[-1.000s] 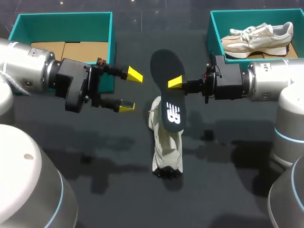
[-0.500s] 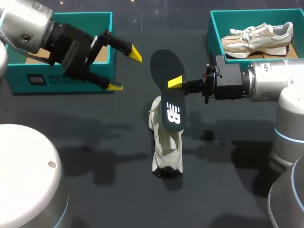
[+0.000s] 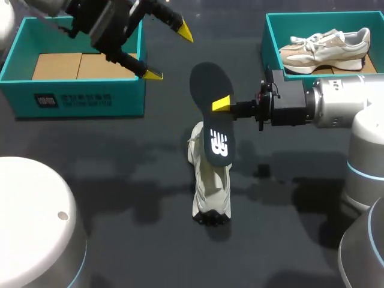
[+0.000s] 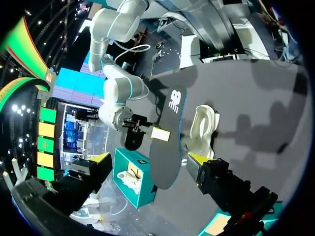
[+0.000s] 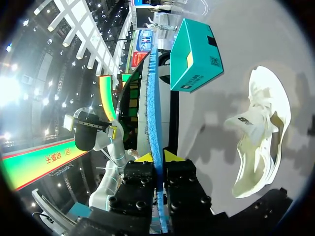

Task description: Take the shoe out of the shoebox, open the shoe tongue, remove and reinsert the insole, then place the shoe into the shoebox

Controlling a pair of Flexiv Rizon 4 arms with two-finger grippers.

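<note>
Head view: right gripper (image 3: 223, 105) showed only one yellow tip against the insole (image 3: 211, 114), so the grip could not be judged from there. Right wrist view settled it: the insole (image 5: 153, 113) ran edge-on between both fingers, the right gripper (image 5: 156, 156) nearly closed and pinching it from two sides.

Insole was held off the tabletop (image 3: 120, 180), standing steeply over the shoe (image 3: 210, 186). I could not tell whether its lower end touched the shoe. Shoe lay on the tabletop between the two boxes, outside both. In the right wrist view the shoe (image 5: 258, 142) lay beside the gripper, its mouth open to the camera.

Left gripper (image 3: 169, 53) was spread wide and held nothing, beside the right edge of the left box (image 3: 78, 102). Left wrist view: left gripper (image 4: 147, 160) looked across at the insole (image 4: 167, 142), the shoe (image 4: 203, 129) and the right gripper (image 4: 160, 133).

Right box (image 3: 273, 36) held a second shoe (image 3: 327, 48).

Right arm came in level from the right. Left arm was raised at the far left corner, gripper angled down toward the middle.
</note>
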